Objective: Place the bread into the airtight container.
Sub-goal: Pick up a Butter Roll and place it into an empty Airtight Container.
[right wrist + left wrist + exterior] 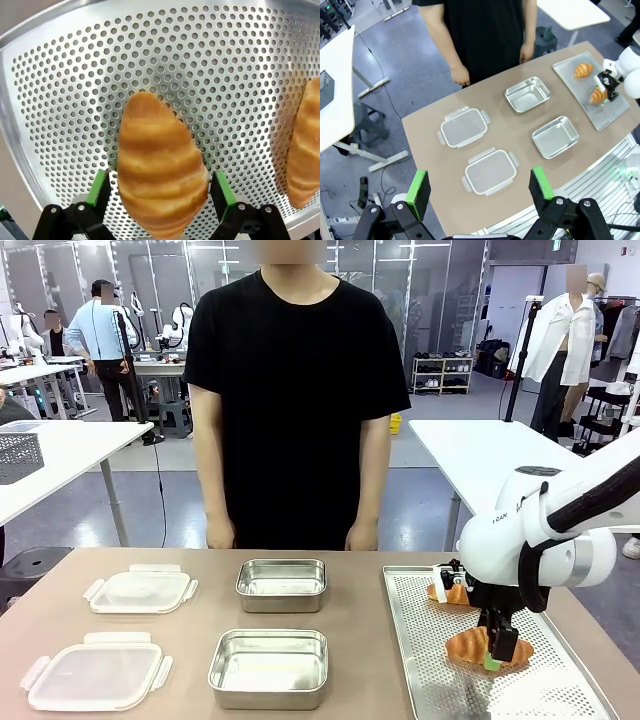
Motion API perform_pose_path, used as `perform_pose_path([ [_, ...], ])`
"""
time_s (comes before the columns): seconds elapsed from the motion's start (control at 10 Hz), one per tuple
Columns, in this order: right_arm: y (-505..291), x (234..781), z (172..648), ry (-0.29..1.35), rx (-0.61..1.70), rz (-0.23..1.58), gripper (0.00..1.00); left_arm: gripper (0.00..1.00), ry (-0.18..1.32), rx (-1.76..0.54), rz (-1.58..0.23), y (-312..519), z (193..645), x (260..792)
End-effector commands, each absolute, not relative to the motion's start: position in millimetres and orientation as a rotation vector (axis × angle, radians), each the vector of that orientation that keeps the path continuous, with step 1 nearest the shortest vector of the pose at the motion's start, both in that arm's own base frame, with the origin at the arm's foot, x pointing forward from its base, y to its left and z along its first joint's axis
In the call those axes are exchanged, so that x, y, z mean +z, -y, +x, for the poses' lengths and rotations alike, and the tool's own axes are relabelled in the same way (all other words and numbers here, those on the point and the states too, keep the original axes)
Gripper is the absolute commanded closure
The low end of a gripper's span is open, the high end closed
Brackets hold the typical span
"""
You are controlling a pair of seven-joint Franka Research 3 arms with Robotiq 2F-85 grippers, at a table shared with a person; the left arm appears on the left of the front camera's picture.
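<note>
Right wrist view: right gripper (160,192) straddles ridged croissant (160,160) on perforated steel tray (225,60), grip uncertain; left gripper (479,190) spread, empty.

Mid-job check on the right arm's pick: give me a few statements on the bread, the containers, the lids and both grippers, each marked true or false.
1. The right gripper has its fingers on either side of a croissant on the perforated tray. True.
2. That is the one croissant on the tray. False: a second croissant lies farther back on it.
3. The steel containers already hold bread. False: both are empty.
4. The lids lie loose on the table, on the robot's left of the containers. True.
5. The left gripper grips a lid. False: it is open, high above the table, holding nothing.
</note>
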State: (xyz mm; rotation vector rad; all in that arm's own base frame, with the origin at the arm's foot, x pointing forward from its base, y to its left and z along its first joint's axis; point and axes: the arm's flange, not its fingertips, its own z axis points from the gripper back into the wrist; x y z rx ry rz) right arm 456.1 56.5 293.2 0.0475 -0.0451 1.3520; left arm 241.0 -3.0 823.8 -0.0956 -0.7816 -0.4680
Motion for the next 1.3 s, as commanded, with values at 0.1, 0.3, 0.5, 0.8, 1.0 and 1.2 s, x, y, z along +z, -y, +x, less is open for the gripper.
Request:
perform_pose_path([
  [0.1,-54,297,461,0.035,1.393,0.052,0.2,0.0,0.772,-0.47,-0.096,2,241,827],
  [0.3,-55,293,461,0.029,1.412,0.05,0.4,0.0,0.772,-0.47,-0.096,2,241,827],
  [0.5,-53,292,463,0.029,1.401,0.063,0.6,0.0,0.772,-0.47,-0.096,2,241,827],
  [0.8,-57,316,454,0.055,1.386,0.044,0.6,0.0,0.772,-0.47,-0.096,2,241,827],
  [1.0,-64,346,439,0.095,1.394,0.042,0.6,0.0,0.772,-0.47,-0.096,2,241,827],
  [1.2,-86,376,424,0.081,1.443,0.053,0.6,0.0,0.772,-0.47,-0.096,2,241,827],
])
